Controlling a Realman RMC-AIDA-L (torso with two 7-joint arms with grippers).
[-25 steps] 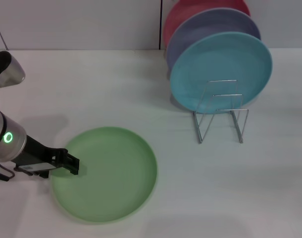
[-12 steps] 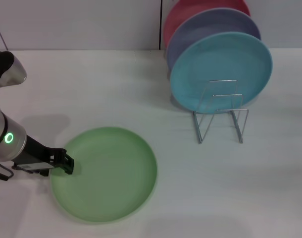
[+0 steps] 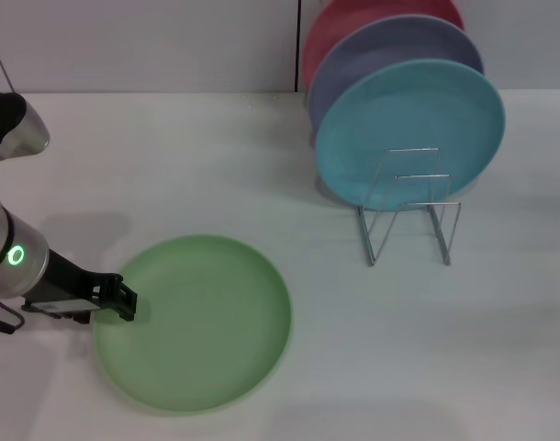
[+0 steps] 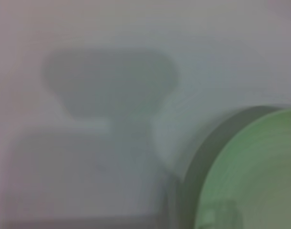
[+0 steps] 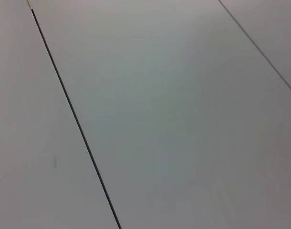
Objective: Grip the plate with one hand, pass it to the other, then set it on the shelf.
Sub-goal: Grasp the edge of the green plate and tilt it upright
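The light green plate (image 3: 196,320) lies flat on the white table at the front left. My left gripper (image 3: 122,301), black on a silver arm with a green light, sits at the plate's left rim, low over the table. The plate's edge also shows in the left wrist view (image 4: 250,171). The wire shelf (image 3: 410,213) stands at the right, its front loops bare. My right gripper is out of view; the right wrist view shows only a grey panelled surface.
A turquoise plate (image 3: 408,133), a lavender plate (image 3: 372,55) and a red plate (image 3: 353,18) stand upright in the shelf's back part. Open table lies between the green plate and the shelf.
My left gripper has hardly moved and is still at the plate's left rim. The plate has not moved.
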